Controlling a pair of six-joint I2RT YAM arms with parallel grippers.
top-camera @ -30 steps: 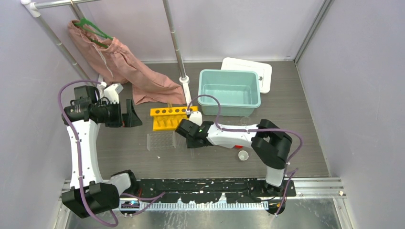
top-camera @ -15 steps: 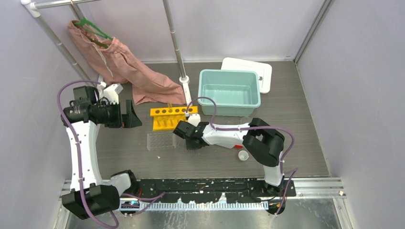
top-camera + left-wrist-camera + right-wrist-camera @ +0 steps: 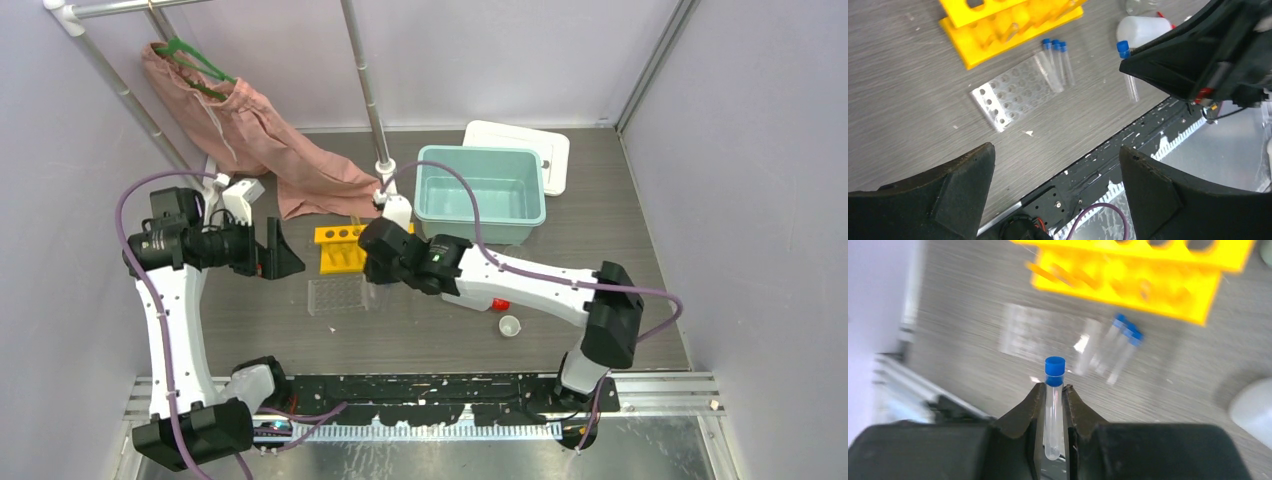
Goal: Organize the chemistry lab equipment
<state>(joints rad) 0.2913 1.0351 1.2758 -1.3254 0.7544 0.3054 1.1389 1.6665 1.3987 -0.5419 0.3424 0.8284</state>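
Observation:
My right gripper is shut on a clear blue-capped tube, held upright above the table; the tube also shows in the left wrist view. In the top view the right gripper hovers between the yellow tube rack and the clear well tray. Three more blue-capped tubes lie side by side against the tray's edge. The white squeeze bottle lies under the right arm. A tiny white cup stands front right. My left gripper is open and empty, left of the rack.
A teal bin sits behind the rack with a white lid behind it. A pink cloth on a green hanger drapes at back left. A metal pole stands behind the rack. The black base rail runs along the front.
My right gripper has risen from the table beside the tray and moved back-left toward the rack, tube in its jaws. The right elbow swung out right. My left gripper shifted slightly right.

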